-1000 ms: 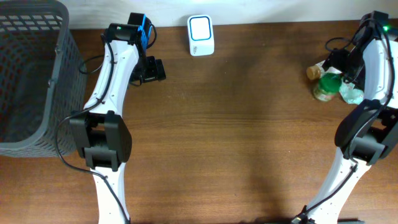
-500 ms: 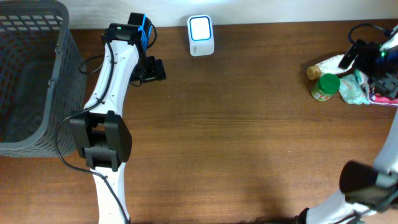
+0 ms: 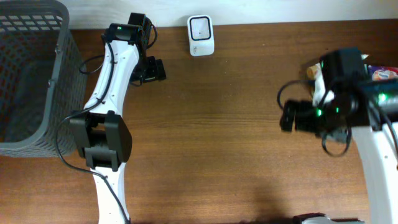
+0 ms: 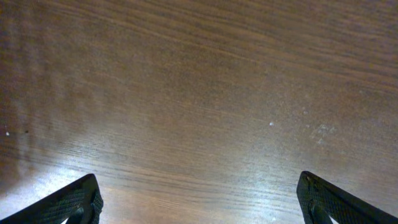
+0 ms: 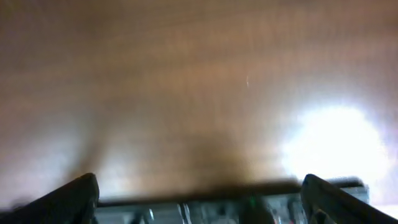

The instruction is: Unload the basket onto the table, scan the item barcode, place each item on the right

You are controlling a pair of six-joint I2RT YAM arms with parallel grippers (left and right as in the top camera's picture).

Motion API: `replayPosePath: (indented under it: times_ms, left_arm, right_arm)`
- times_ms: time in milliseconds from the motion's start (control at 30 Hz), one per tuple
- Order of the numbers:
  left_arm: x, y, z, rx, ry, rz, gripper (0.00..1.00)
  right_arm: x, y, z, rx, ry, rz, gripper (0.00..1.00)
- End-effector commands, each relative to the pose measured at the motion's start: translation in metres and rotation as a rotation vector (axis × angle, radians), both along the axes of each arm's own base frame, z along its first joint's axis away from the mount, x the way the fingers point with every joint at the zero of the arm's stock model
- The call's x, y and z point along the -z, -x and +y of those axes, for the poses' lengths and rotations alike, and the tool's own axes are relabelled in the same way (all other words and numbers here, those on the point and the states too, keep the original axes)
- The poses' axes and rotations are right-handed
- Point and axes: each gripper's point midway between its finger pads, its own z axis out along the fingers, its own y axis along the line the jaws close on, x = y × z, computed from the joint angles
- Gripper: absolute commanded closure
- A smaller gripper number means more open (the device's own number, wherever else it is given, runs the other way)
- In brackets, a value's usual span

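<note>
**Item.** The goods to be scanned lie at about 2 o'clock on the table [image 3: 217,143], close to the right edge. The right arm covers most of them. Only a tan-capped item [image 3: 313,71] and a strip of a bright packet [image 3: 380,73] show, and no barcode can be made out.

**Handling (judgement).** A small capped container should be light, stiff and smooth-sided, and liable to roll or slip. It is best taken across the body below the cap, with the label left uncovered. The packet looks soft and crinkly. It should be pinched at an edge seam so the print stays flat for reading.

**Right gripper** [image 5: 199,183]. Fingers spread wide and holding nothing. Its own view shows wood, glare and a dark device along the bottom edge. It sits just at 9 o'clock of the goods and is not touching them.

**Left gripper** [image 4: 198,183]. Fingers likewise wide apart and empty, over bare wood near 11 o'clock.

**Surroundings.** The white scanner [image 3: 201,34] stands at 12 o'clock, well apart from the goods. The grey basket [image 3: 60,68] is at 9 to 10 o'clock.
</note>
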Motion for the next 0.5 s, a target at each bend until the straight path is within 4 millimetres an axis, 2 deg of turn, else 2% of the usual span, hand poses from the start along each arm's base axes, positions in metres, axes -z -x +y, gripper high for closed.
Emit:
replayPosePath:
  times_ms: [0, 100, 300, 467]
  left_arm:
    - [0.001, 0.002, 0.001, -0.007, -0.014, 0.005, 0.01]
    - [0.001, 0.001, 0.005, -0.017, -0.014, 0.005, 0.01]
    - [0.001, 0.002, 0.0, -0.006, -0.014, 0.005, 0.01]
    - [0.001, 0.002, 0.003, -0.012, -0.014, 0.005, 0.01]
  right_arm:
    - [-0.004, 0.015, -0.003, -0.011, 0.021, -0.027, 0.01]
    - [-0.005, 0.015, -0.003, -0.011, 0.019, -0.028, 0.01]
    - [-0.005, 0.016, -0.014, 0.013, 0.072, -0.038, 0.01]
    - [0.009, 0.029, -0.015, 0.049, 0.067, -0.042, 0.01]
